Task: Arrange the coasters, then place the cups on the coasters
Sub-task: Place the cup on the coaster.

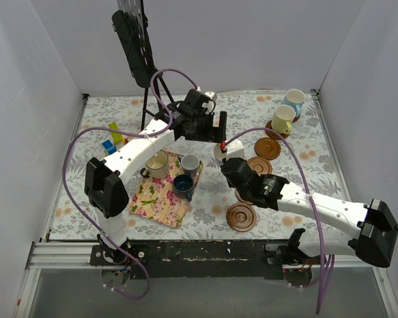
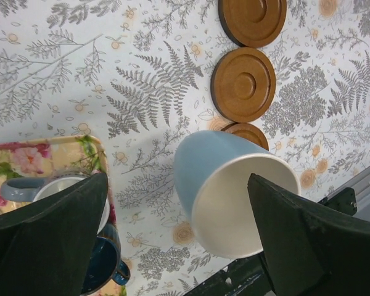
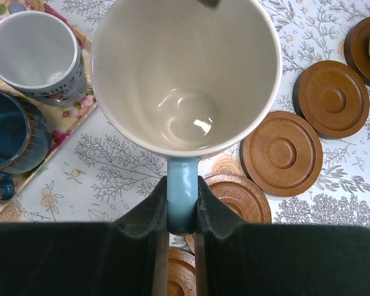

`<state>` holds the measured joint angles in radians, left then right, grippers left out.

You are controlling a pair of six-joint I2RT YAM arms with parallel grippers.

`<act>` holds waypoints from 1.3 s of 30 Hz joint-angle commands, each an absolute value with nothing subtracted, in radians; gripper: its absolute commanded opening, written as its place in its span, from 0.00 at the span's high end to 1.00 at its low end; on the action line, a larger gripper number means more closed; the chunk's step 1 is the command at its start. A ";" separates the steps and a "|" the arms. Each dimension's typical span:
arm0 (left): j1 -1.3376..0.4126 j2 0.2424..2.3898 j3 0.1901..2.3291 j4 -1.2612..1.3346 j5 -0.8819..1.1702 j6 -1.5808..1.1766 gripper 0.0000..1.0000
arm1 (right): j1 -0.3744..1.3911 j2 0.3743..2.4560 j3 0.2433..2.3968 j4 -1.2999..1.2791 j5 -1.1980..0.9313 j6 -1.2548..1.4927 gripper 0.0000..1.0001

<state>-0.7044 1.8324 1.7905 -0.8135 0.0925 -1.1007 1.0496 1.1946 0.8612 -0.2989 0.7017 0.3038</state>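
R hand [image 3: 182,206] pinches handle of blue cup [image 3: 185,74], just right of floral mat [image 1: 149,199]; L hand [image 2: 177,185] spread wide round cup. Coasters [image 3: 281,153] further right; navy cup [image 3: 12,132] on mat.

Right wrist view: the fingers [image 3: 153,213] hide most of a coaster [image 3: 182,271] at 6 o'clock; the navy cup [image 3: 9,139] is cut at 9 o'clock. Left wrist view: the blue cup [image 2: 234,191] covers most of a coaster [image 2: 250,131].
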 commanded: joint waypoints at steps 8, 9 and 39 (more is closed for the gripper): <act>-0.555 1.583 1.537 -0.536 -0.040 -1.126 0.02 | 0.948 1.048 0.796 -0.160 0.724 0.292 0.99; -0.549 1.557 1.502 -0.493 -0.060 -1.112 0.02 | 0.918 1.033 0.781 -0.147 0.704 0.281 0.99; -0.538 1.433 1.193 -0.170 0.086 -0.957 0.02 | 0.554 0.916 0.699 -0.011 0.422 0.181 0.99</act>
<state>-0.5339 1.4509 1.1973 -0.1928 0.0692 -0.9863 0.5556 0.9321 0.6765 -0.1532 0.4366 0.1761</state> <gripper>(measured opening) 0.981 0.222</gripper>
